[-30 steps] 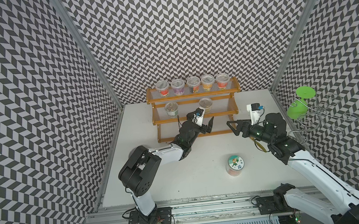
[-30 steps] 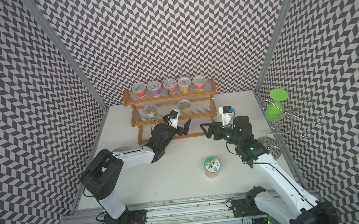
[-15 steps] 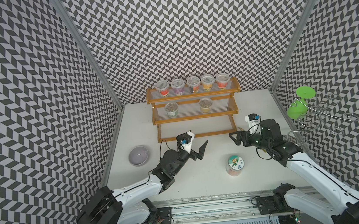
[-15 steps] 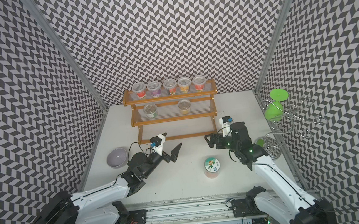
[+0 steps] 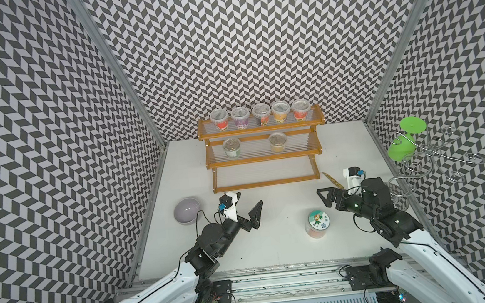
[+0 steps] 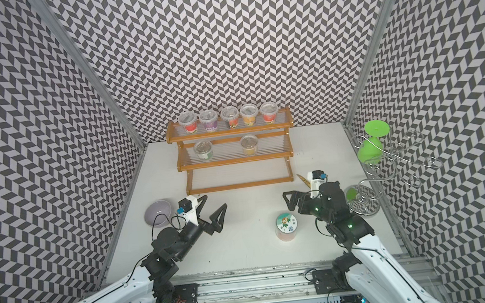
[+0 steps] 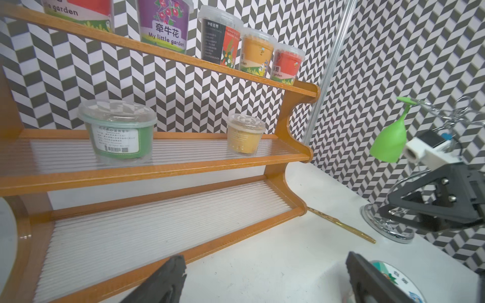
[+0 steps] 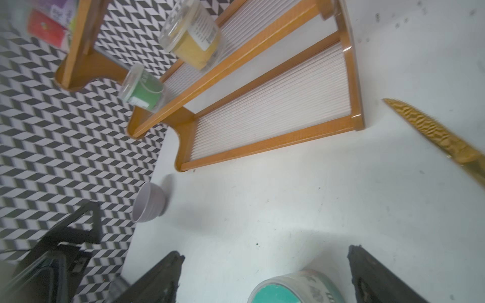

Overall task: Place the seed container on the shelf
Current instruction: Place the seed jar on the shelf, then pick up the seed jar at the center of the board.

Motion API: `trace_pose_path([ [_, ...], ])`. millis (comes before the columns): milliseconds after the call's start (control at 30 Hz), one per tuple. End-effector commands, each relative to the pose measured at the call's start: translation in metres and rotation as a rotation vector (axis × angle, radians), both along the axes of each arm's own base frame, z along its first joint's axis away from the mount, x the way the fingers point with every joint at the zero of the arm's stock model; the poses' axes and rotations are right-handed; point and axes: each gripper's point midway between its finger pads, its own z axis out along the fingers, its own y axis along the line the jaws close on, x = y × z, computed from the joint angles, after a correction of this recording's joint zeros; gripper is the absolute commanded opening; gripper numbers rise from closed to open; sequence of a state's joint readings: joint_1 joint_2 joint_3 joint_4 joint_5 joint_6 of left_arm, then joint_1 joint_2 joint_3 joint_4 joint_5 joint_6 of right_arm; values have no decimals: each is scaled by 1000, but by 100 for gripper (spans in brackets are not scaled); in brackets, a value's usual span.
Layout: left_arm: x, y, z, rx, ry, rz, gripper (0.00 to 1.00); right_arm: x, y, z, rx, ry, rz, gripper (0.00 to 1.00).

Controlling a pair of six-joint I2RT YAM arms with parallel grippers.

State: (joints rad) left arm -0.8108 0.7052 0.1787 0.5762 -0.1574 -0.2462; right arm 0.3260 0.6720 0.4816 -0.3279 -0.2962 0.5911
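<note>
The seed container [image 5: 316, 223] stands upright on the table [image 5: 269, 247], in front of the shelf [image 5: 266, 183] and apart from it. The right gripper [image 8: 265, 251] is near it. This gripper and the left gripper [image 5: 248, 198] have jaws spread wide and hold nothing.

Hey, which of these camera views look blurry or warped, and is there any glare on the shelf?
Right wrist view: soft and smeared around the red cup, with small bright glints on the shelf frame. Left wrist view: sharp enough to read the purple cup label, straight edges bowing slightly. Both top views: crisp, evenly lit, only faint shadows.
</note>
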Motion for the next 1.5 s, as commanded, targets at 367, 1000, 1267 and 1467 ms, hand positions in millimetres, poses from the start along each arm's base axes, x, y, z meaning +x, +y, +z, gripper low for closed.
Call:
trace_pose_path([
  [367, -46, -40, -44, 6, 168, -355, 100, -48, 18, -62, -215, 295, 46, 97],
  [1000, -28, -58, -67, 140, 230, -344, 100, -47, 65, -89, -485, 266, 139, 91],
  [1267, -14, -42, -76, 156, 254, -219, 100, -34, 81, -77, -515, 191, 177, 86],
  [1467, 0, -20, -90, 145, 329, -60, 100, -10, 101, -47, -424, 73, 138, 85],
])
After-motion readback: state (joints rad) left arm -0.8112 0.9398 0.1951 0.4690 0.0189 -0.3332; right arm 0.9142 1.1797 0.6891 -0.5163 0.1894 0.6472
